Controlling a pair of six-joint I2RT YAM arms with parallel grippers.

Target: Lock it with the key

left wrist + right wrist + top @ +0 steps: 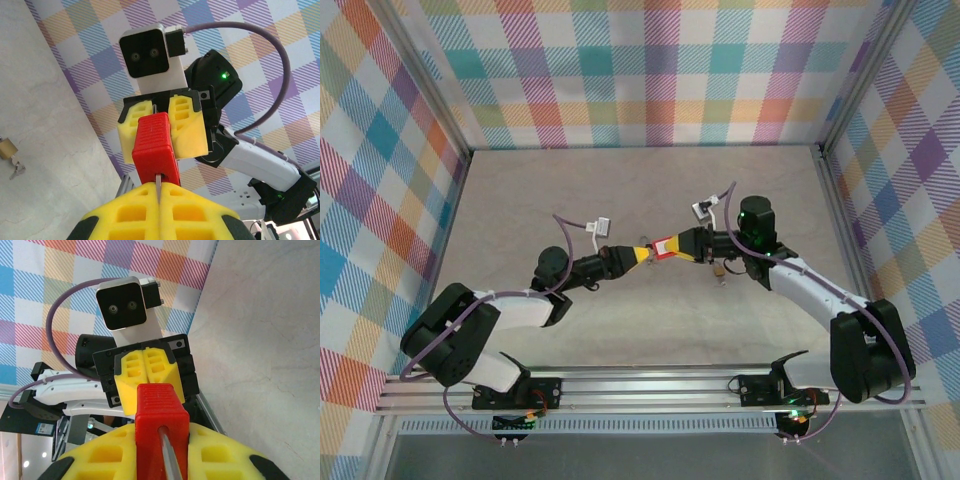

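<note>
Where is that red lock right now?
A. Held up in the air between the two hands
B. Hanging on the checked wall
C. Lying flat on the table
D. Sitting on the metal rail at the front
A: the red lock is up off the table, clamped at one end by the right hand, while the left hand pinches a thin metal key at its other end.

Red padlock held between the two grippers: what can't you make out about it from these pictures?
- Left wrist view: the left gripper hides all but a thin metal blade entering the red plastic padlock; the keyhole is hidden.
- Right wrist view: the right gripper and the bottom edge cut off the steel bar, so I cannot tell if the lock is shut.
- Top external view: the padlock is too small for detail.
</note>
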